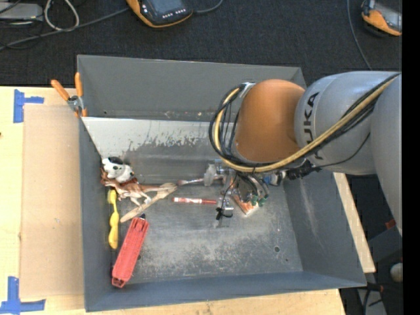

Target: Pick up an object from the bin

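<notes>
Orange dome (266,120), red toy bus, scuffed bin (197,258)

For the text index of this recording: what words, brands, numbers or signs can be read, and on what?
"KUKA": on the grey robot arm, beside its orange cover.
Screen of the handheld controller: too small to read.
Things in the bin: no text seen.

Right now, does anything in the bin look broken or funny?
Nothing looks broken or spilled. The red toy bus, the yellow stick and the small white toy just lie loose on the left side of the bin.
</notes>
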Tool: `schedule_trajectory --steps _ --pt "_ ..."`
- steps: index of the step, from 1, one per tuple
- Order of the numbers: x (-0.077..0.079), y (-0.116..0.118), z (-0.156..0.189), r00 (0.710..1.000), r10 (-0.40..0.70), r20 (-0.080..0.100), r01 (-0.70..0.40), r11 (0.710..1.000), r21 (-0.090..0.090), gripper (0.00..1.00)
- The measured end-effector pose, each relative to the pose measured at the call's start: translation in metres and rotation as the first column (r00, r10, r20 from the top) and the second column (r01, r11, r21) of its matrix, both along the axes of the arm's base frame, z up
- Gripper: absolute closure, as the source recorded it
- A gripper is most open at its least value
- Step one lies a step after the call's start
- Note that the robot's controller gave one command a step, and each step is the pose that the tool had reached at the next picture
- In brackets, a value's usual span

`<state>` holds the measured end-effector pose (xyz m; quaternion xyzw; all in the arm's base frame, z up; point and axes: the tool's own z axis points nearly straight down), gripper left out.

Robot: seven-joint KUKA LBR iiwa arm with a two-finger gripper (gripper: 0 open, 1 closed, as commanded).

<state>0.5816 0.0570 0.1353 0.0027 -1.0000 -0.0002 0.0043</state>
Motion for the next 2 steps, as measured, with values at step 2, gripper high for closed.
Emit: schedule_trajectory --steps 2 --pt "0.019 -0.042 -0.032 0.999 -0.031 0.01 0.031 1.0 0.002 0.0"
